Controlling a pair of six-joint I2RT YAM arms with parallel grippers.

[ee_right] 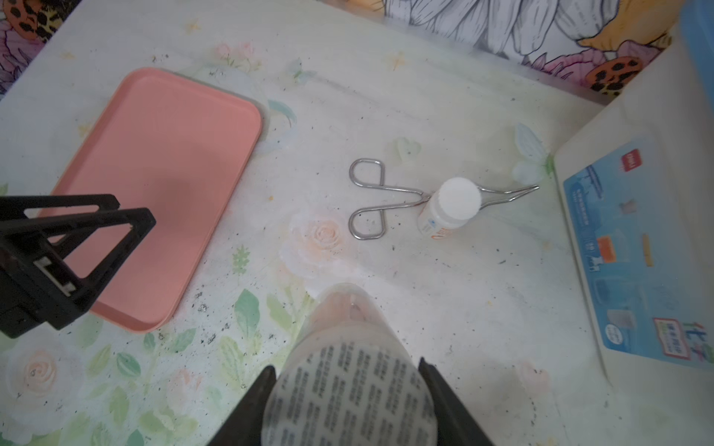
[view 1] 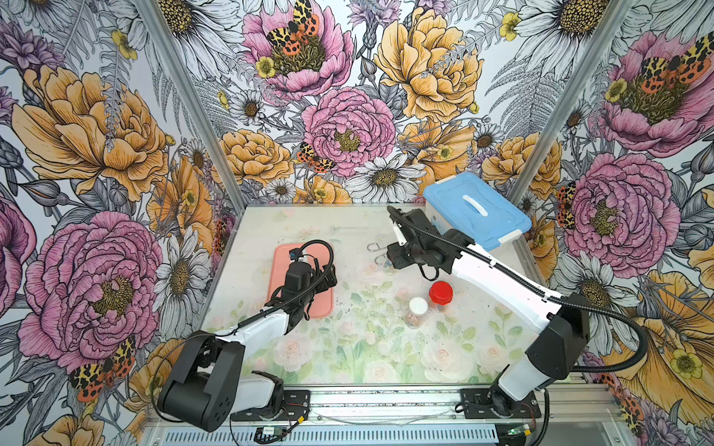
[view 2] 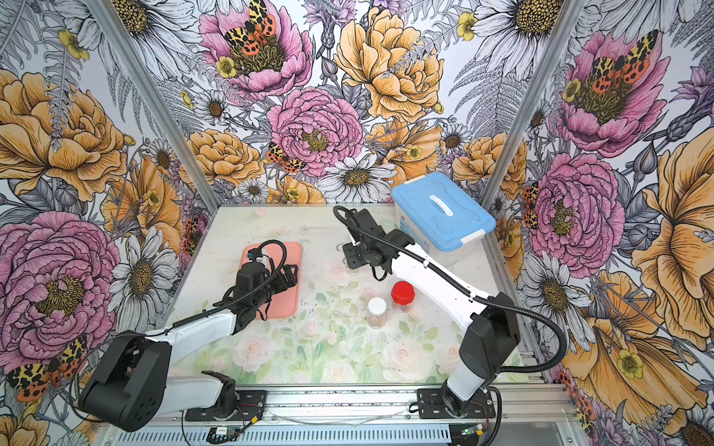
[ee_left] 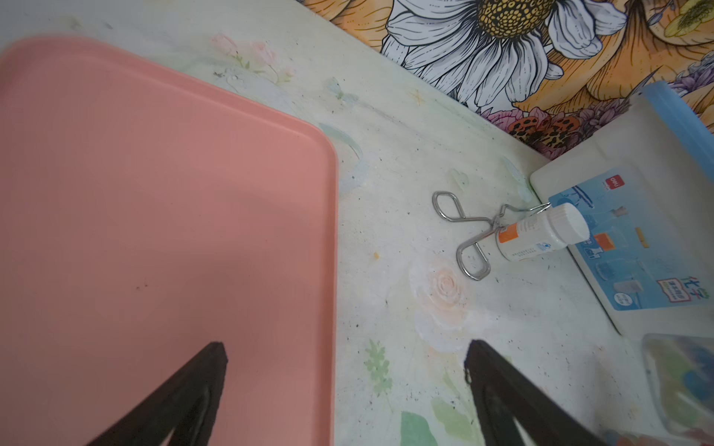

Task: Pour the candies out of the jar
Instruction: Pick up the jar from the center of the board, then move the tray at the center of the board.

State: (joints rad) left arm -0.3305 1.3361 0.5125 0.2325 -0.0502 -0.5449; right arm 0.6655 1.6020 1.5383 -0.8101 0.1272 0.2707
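Between the tips of my right pincer (ee_right: 347, 367): item one, the jar (ee_right: 344, 328). It is clear-walled and clamped at both sides. A round face of printed text is turned toward the wrist camera, and the body runs away toward the table (ee_right: 463, 309). I cannot tell whether its far end rests there, nor whether the printed face is lid, seal or base.

Item two, the candies (ee_left: 680, 380): only blue and yellow-green blurs behind a clear wall at the edge of the left wrist view (I take that for this same jar, without certainty).

Item three, my left pincer (ee_left: 346, 346): jaws wide apart, nothing in them, hanging over the edge of the pink tray (ee_left: 154, 193).

Item four, obstacles near the jar: wire tongs (ee_right: 402, 189), with a small white-capped bottle (ee_right: 452, 208) right at them. Two capped jars, one white-lidded (view 1: 418, 306) and one red-lidded (view 1: 441, 292), stand apart, nearer my base.

Handling notes, my own judgement:
- The plastic is smooth, so I grip firmly.
- I lift straight up before travelling, clear of the tongs.
- I settle which end opens before tipping.
- I bring the mouth over the tray's middle and tilt slowly, so that the candies do not bounce over the rim.
- My left pincer either works the closure or moves aside.
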